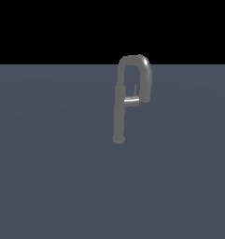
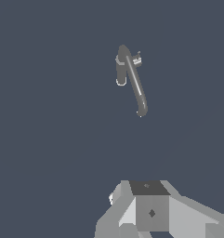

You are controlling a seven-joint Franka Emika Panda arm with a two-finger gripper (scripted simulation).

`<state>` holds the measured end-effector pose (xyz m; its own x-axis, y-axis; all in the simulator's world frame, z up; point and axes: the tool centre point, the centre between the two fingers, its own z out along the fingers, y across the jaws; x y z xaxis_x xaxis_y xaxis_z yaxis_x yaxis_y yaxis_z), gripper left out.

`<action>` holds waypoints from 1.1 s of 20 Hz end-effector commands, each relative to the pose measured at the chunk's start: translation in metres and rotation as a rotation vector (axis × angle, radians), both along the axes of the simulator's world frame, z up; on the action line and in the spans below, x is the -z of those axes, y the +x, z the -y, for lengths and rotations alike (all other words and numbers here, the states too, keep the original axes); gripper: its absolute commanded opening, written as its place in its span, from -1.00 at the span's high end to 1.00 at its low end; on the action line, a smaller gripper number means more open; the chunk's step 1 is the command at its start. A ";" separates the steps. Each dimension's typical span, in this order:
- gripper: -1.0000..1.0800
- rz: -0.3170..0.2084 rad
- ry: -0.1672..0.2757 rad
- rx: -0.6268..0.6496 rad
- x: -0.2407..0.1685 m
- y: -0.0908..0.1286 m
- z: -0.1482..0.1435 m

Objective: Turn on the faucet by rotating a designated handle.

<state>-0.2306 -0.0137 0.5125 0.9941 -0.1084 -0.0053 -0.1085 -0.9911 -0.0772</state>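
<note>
Gripper (image 2: 153, 209): only its body shows at the edge of the wrist view, fingertips out of sight, so can't tell if it's released or clenched. It holds nothing visible and sits well apart from the faucet (image 1: 119, 112); arm isn't in the exterior view at all.

Faucet stands upright on the flat grey floor (image 1: 48, 177), toward the exterior view's right of centre, long axis vertical, gooseneck curving over and down on the exterior view's right.

Handle (image 1: 131, 99): short shiny bar, long axis approx. horizontal, jutting from the stem toward the spout's down-leg, about mid-height.

Judgement: rigid metal, prob. slick, pivots at the stem. Best hold near the free tip for leverage; tight gap btw stem and spout.
</note>
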 end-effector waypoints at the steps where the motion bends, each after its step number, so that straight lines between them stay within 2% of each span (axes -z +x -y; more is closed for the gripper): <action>1: 1.00 -0.026 0.021 0.019 0.001 0.009 0.000; 22: 1.00 -0.343 0.281 0.248 0.036 0.117 0.016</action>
<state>-0.1210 -0.0280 0.4806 0.8889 -0.2803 -0.3623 -0.3817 -0.8905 -0.2477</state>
